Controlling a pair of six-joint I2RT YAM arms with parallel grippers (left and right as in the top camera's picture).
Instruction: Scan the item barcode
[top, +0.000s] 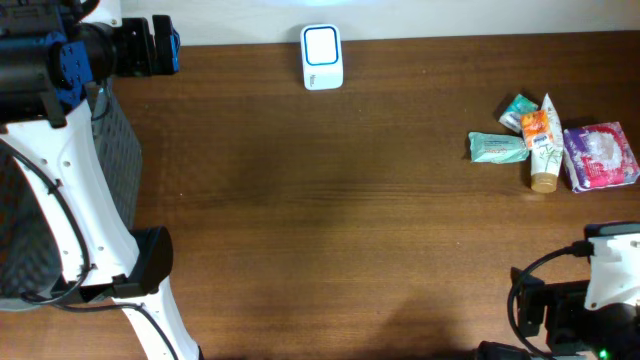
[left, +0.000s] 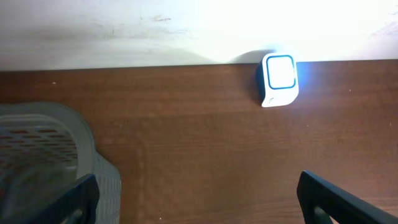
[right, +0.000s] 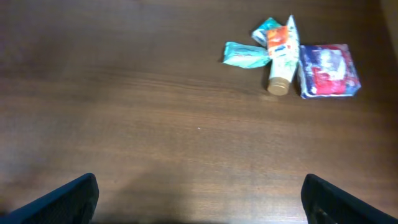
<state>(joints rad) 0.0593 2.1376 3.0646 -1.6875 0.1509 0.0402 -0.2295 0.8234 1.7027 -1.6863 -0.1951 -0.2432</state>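
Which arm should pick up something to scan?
Probably right. The right claw is open and faces the tube and packets on its side. The left claw is far off, by the basket.

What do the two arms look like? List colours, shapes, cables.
Left arm: white curved shells, black joints, a blue block near the wrist, thin black cable along it. Right arm: white shell over black housing, looping black cables, a small green light. Both sets of jaws are flat, dark, angular.
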